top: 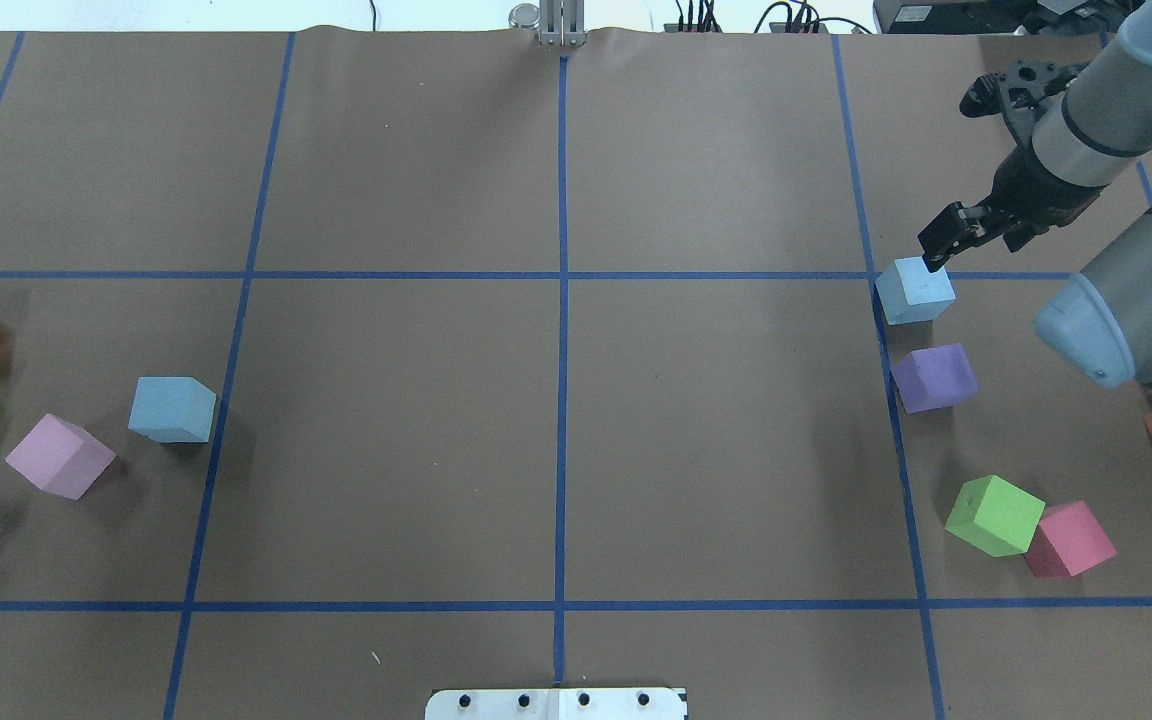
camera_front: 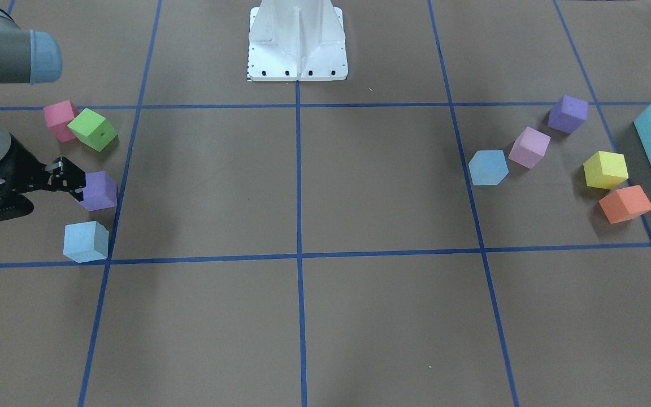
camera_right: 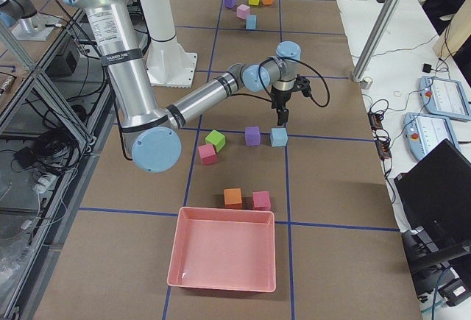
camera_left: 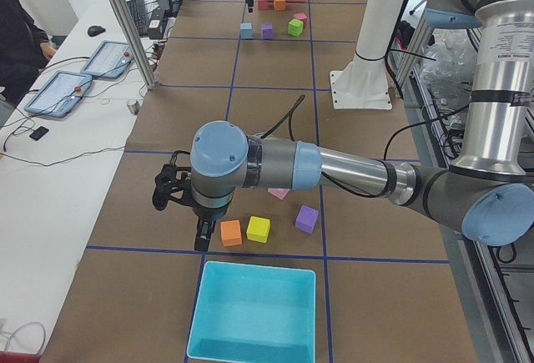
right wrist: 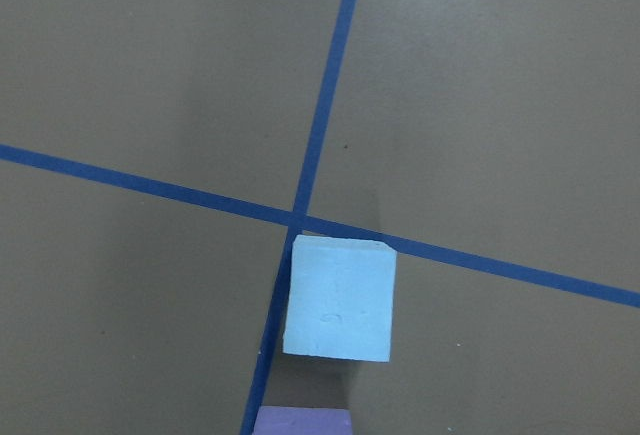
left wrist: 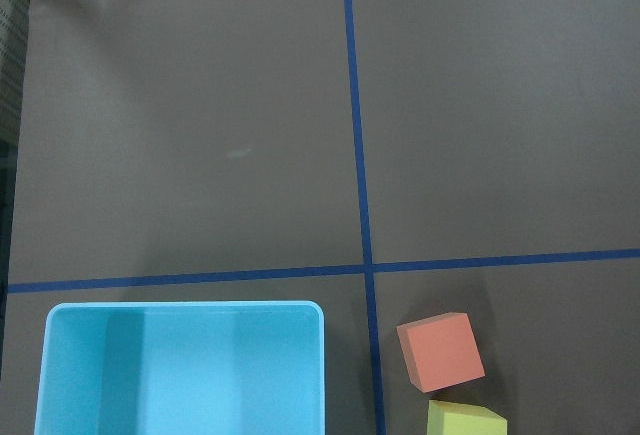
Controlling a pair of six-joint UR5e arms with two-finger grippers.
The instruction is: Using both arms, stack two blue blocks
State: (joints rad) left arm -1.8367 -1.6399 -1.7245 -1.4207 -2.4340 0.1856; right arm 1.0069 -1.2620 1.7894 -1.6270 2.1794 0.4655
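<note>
Hanging over the table's right half, the right gripper (top: 939,250) is being held well above the right blue block (top: 915,290), a little beyond it. That block is sitting at a tape crossing, with a purple cube (top: 933,377) just beside it on the robot's side. The fingers are apart. The other blue block (top: 173,408) is lying well apart, nearer the left gripper (camera_left: 200,234), whose state cannot be told.

No legible text, labels, brands or numbers on anything.
</note>
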